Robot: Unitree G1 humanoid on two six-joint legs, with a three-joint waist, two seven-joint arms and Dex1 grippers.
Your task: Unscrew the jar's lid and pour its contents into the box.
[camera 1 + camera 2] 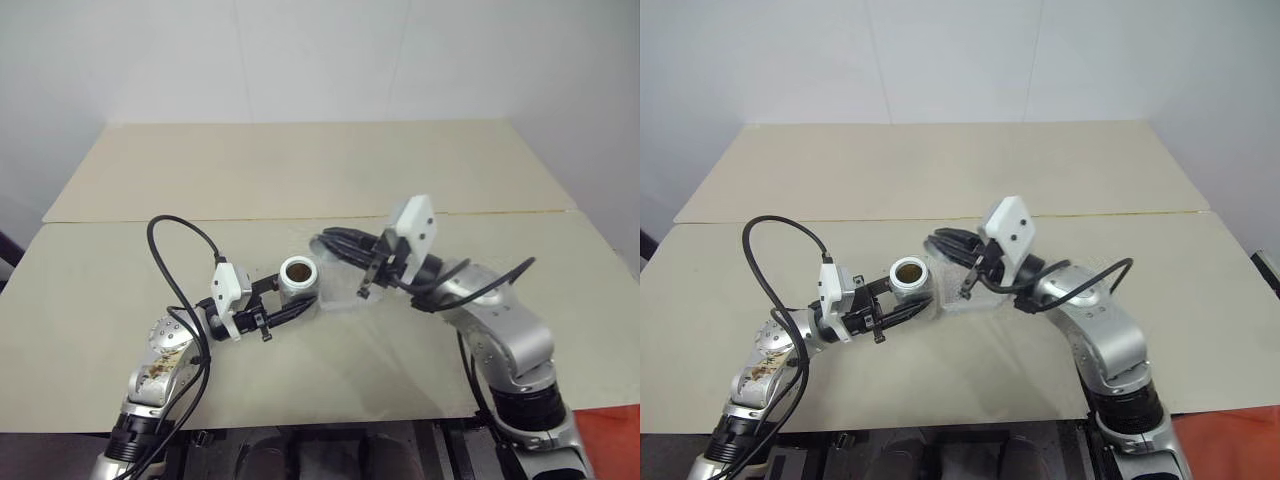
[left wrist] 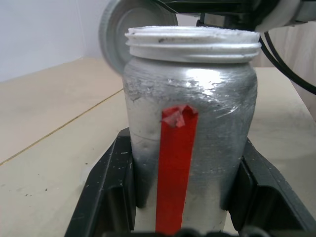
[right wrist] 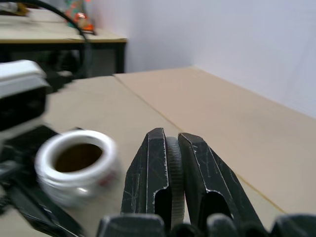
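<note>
The jar [image 1: 298, 277] serves as the landmark, standing upright and open-mouthed on the pale table [image 1: 330, 180], well back from the table's front edge. To the jar's left, the left end effector [image 1: 285, 308] has its two black fingers [image 2: 106, 187] clamped against the jar's sides, the red stripe facing that wrist camera (the silvery wrap looks crinkled near the threaded neck). Inside the jar's white rim the interior shows brown, though the contents cannot be made out as a separate piece. Just to the jar's right lies the box [image 1: 345, 295], a clear shallow tray resting on the table. Above the box and right of the jar, the right end effector [image 3: 171, 170] pinches the lid [image 3: 173, 173] edge-on between its fingers, lifted free of the jar's mouth.
</note>
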